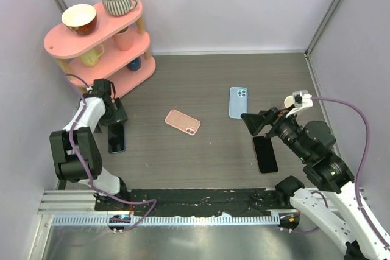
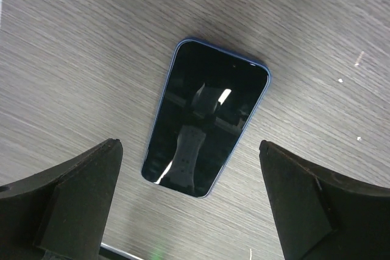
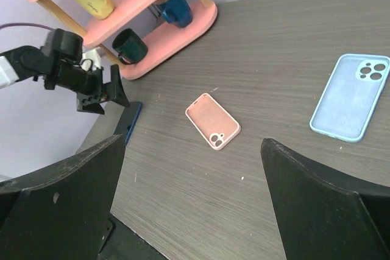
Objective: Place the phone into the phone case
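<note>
At the far left, beside the pink shelf (image 1: 55,44) of mugs, the left gripper (image 1: 114,119) hangs with its jaws spread wide directly above the blue-edged phone (image 2: 206,117). The phone lies flat and screen-up on the table (image 1: 201,77), between the two fingers but touching neither. This looks like the approach before the first pick-up. The next move calls for a straight descent and a squeeze across the phone's long edges, a thin and slippery hold.

Mid-table, the pink case (image 1: 183,122) lies open side up, well apart from that phone. Further right and farther back is the blue case (image 1: 238,101), probably the phone's match by colour. On the right, the right gripper (image 1: 253,123) is also wide and empty. It points across the table, with a second dark-screened phone (image 1: 265,154) just near of it.
</note>
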Controlling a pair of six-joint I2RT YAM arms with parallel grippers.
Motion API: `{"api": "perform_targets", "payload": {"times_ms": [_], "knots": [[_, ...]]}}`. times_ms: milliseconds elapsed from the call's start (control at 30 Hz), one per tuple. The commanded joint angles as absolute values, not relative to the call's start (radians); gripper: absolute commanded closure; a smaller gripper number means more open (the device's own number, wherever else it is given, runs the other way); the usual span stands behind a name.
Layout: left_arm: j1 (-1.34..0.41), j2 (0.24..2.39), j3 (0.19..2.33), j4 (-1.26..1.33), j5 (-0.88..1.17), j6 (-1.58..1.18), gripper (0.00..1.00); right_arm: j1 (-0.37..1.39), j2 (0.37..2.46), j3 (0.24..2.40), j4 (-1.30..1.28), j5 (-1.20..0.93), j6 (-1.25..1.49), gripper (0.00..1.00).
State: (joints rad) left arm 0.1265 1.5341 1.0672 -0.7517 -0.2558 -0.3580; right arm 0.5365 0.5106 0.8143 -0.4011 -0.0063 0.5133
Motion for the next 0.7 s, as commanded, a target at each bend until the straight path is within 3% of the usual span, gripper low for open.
{"api": "perform_targets", "payload": {"times_ms": [0, 133, 300, 667], "knots": [[0.158, 1.566, 1.063, -0.704, -0.157, -0.318, 0.0, 0.537, 0.463, 0.79, -0.347, -0.029, 0.472, 0.0], [0.163, 1.588, 1.066, -0.701, -0.042, -0.31, 0.0, 0.537, 0.43, 0.793, -0.367, -0.006, 0.456, 0.0], [0.163, 1.627, 1.055, -0.704, -0.126, -0.305, 0.0, 0.537, 0.391, 0.813, -0.405, 0.04, 0.43, 0.0], [0.161, 1.698, 1.063, -0.718, -0.095, -0.331, 0.0, 0.537, 0.37, 0.816, -0.434, 0.087, 0.393, 0.0]]}}
